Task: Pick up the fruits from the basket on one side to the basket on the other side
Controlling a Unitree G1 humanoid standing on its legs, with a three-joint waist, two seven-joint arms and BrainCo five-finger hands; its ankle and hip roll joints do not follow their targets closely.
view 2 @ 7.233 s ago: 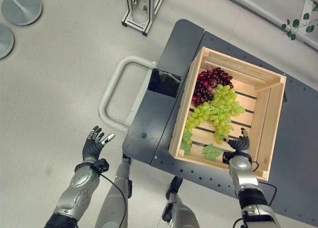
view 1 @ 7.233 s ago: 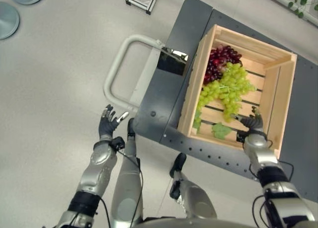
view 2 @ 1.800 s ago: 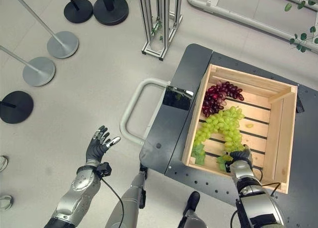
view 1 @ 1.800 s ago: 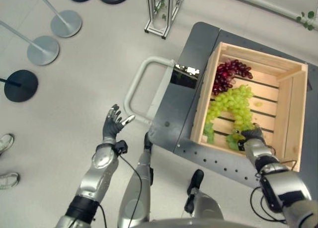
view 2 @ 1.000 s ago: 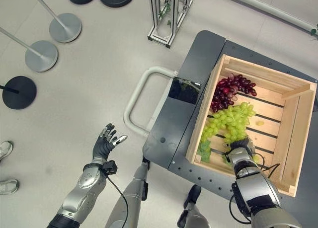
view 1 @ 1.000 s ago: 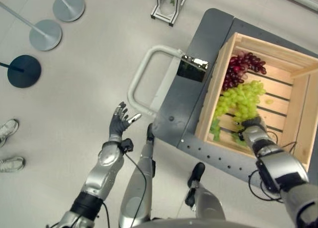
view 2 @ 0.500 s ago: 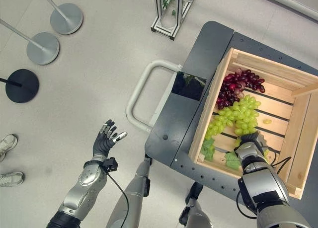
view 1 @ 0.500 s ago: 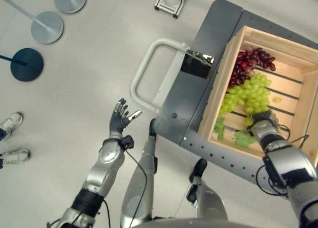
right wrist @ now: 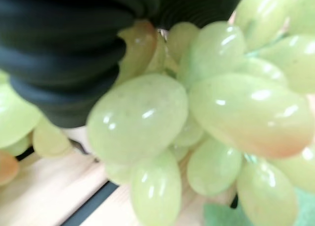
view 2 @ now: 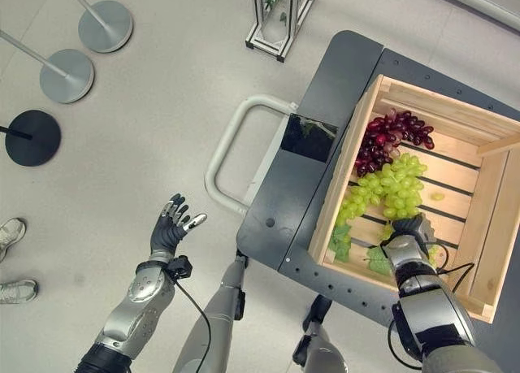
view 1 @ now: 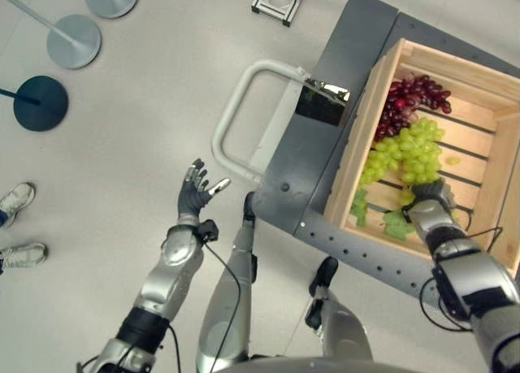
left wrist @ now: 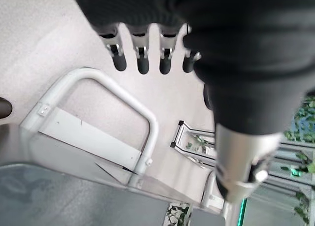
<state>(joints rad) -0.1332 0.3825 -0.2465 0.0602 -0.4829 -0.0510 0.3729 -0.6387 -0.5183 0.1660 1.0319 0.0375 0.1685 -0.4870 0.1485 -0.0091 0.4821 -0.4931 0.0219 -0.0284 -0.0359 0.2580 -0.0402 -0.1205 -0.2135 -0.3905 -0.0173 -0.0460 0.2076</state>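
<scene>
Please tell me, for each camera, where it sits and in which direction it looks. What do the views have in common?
Left eye view: on the head, looking down at the wooden crate on a grey cart; both arms show.
Right eye view: same scene, slightly shifted; right hand at the green grapes, beside the red grapes.
Left wrist view: along the left hand, facing the cart handle.
Right wrist view: pressed close against green grapes.
Shared: grapes, cart handle.

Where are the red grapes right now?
The red grapes lie in the wooden crate on the grey cart, at its far end, just beyond the green grapes.
</scene>
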